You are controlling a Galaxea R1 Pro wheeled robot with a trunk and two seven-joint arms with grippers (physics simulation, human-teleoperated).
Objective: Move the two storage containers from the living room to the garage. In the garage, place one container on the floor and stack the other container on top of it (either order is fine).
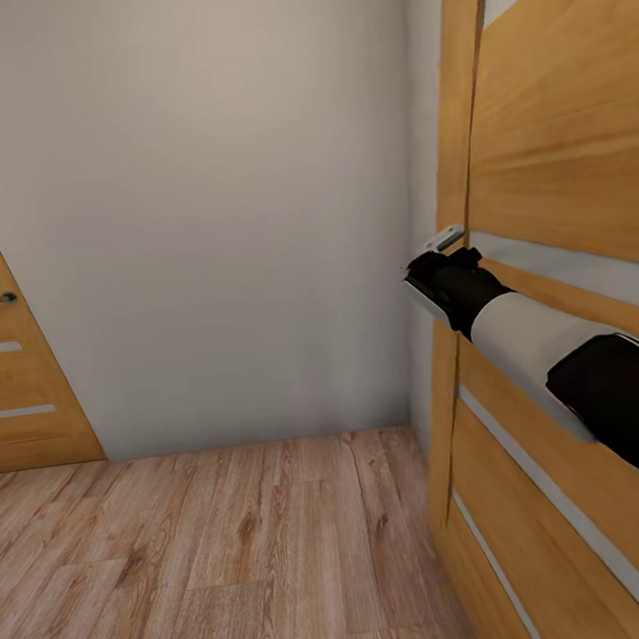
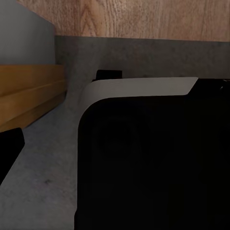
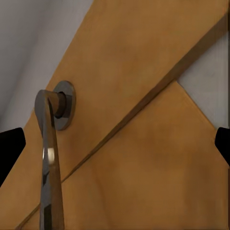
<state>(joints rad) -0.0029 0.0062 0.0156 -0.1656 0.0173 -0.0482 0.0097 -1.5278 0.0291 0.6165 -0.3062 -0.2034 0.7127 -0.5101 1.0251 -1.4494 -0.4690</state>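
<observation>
Far door at left, plank floor mid. Containers: none in frame. Right tool released, fingers spread, facing near door; its handle hangs lengthwise, off-centre toward one finger. Left tool: can't tell.

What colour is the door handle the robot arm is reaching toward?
The door handle is shiny dark metallic grey, set against an orange-brown wooden door. The right wrist view shows it best.
</observation>
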